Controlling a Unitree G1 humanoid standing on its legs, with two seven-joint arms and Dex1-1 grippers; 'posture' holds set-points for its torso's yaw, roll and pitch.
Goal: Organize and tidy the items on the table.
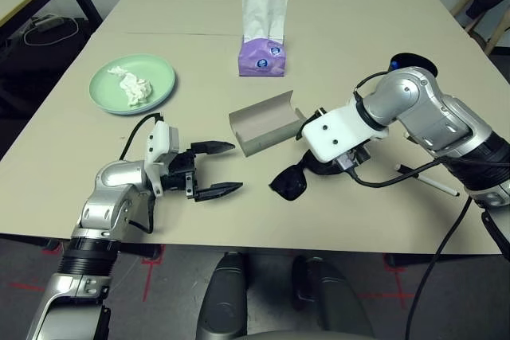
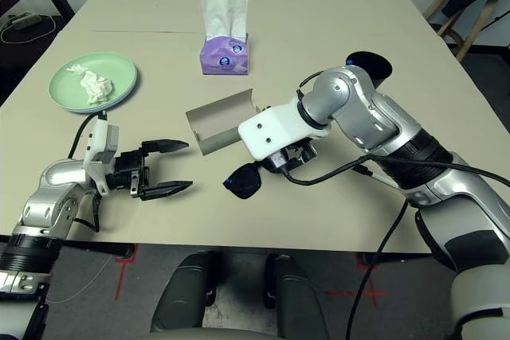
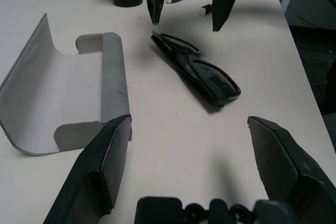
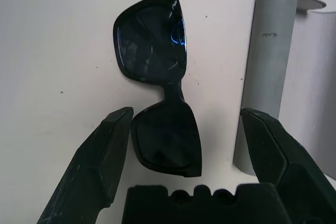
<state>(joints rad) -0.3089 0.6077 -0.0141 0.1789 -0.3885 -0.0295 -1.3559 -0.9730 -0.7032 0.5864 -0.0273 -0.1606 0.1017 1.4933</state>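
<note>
1. The folded black plastic sunglasses (image 1: 296,178) lie flat on the beige tabletop (image 1: 343,45), a little right of centre in the head views and near the front edge. They sit just beside the open grey oblong glasses case (image 1: 265,123), which lies up and to their left, apart from them.
2. Their long axis runs diagonally in the head views, from the lower-left lens up to the right, where the far end passes under my right wrist.
3. My right end effector (image 4: 186,153) hangs directly above them, pointing steeply down. Its two black fingers are spread wide and hold nothing. In the right wrist view one lens lies between the fingertips and the other lens reaches beyond them, so the frame runs along my pointing line, not across the gap.
4. My left end effector (image 1: 213,169) sits low over the tabletop at lower left, pointing across toward the sunglasses. It too is released and empty. In the left wrist view the sunglasses lie ahead between its fingers, well short of them, with the case off to one side.
5. The right arm is plainly the nearer one. I judge the coming move turns on dropping straight down so the fingers close across the narrow width of the folded frame.
6. Farther out, a mint green round plate (image 1: 132,83) carrying crumpled white tissue (image 1: 131,85) sits at upper left, and a purple tissue box (image 1: 263,55) stands at top centre.
</note>
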